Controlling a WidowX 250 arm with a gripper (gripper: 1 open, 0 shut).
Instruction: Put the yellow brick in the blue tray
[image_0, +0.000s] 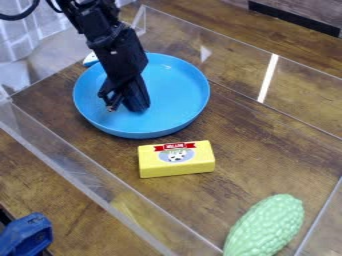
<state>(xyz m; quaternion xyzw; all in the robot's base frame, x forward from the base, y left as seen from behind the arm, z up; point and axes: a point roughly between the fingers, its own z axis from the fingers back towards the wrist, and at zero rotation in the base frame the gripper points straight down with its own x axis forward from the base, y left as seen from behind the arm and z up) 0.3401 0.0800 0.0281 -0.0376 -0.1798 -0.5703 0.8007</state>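
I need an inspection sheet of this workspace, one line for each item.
Surface: wooden table inside clear plastic walls.
Job's things: yellow brick lies on the wood, outside the blue tray.
Clutter: green bumpy thing at the near right; blue object outside the near-left wall.
Grippers: gripper low over the tray, jaws partly open, holding nothing.
Cables: black cable at top left.
Surroundings: mostly out of view.

We see the arm (100, 30) cut off at the top edge, the green bumpy thing (265, 228) cropped below, and the blue tray (181, 110) partly hidden.
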